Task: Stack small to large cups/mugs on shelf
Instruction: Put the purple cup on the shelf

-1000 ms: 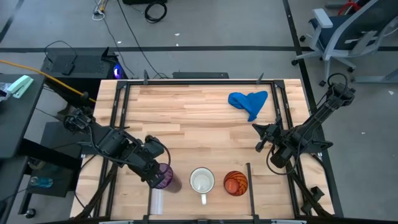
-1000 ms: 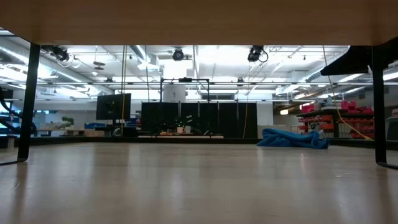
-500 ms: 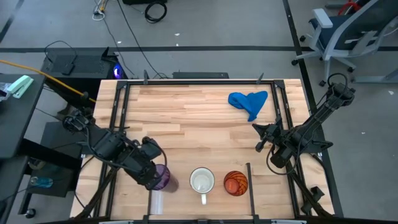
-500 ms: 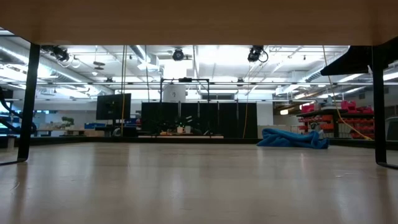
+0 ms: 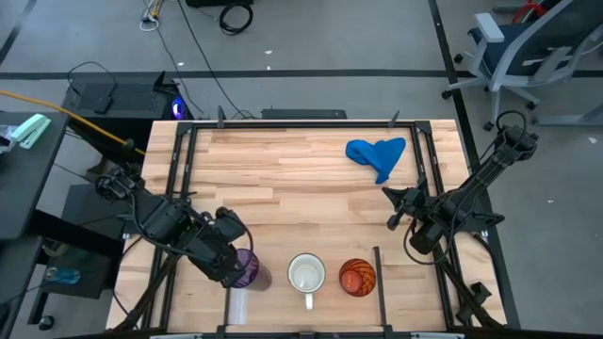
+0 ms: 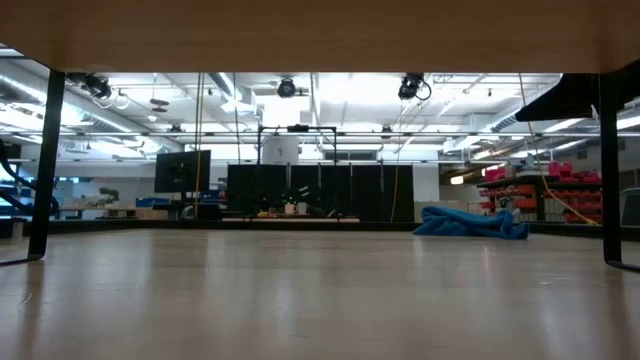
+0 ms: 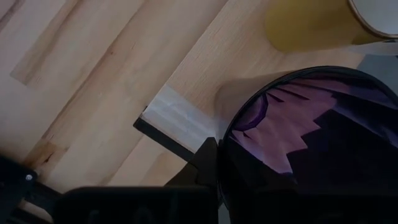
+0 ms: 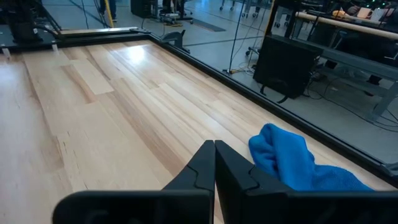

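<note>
At the near edge of the table [image 5: 283,179], within the shelf [image 5: 301,292] section, three cups stand in a row: the purple cup [image 5: 247,267], the white mug [image 5: 306,274] and the orange cup [image 5: 357,277], each apart from the next. The left gripper [image 5: 236,267] sits at the purple cup, fingers clamped on its rim; the left wrist view shows the patterned interior directly ahead. The right gripper [image 5: 391,207] waits over the table's right side, fingers closed and holding nothing, near the blue cloth [image 5: 377,154].
</note>
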Robot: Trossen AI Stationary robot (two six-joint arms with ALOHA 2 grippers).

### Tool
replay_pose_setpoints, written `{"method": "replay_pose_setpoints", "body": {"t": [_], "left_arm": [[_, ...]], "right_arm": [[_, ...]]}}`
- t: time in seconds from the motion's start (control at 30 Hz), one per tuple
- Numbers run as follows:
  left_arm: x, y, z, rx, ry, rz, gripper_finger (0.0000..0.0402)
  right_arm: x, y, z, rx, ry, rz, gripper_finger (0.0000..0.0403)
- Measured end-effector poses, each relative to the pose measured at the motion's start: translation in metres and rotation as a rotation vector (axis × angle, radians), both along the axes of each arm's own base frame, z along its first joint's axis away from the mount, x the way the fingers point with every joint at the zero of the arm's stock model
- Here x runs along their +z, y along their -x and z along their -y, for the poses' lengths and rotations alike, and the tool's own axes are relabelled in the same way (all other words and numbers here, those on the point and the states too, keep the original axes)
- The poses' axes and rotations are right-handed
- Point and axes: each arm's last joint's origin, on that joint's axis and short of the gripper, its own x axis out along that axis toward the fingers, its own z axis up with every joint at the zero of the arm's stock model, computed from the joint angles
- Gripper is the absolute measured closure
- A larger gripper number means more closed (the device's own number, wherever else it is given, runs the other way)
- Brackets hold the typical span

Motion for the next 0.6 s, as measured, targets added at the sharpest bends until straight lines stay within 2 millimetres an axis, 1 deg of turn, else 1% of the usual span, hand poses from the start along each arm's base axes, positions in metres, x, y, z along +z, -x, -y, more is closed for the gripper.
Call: {"method": "replay_pose_setpoints", "body": {"t": [0.2,0.43,0.6], "left_arm": [[-0.0001,-0.0005,0.0003,0.0,0.002,0.002,0.0374],[0.0007,-0.0034,0.0029,-0.028,0.03,0.022,0.0379],[0.0006,-0.0035,0.003,-0.027,0.031,0.022,0.0363]], "right_arm": [[0.0,0.0,0.0,0.0,0.0,0.0,0.0391],[-0.0001,0.0,-0.0001,0.001,-0.002,-0.003,0.0391],[-0.0002,0.0,-0.0001,0.002,-0.005,-0.004,0.0391]]}}
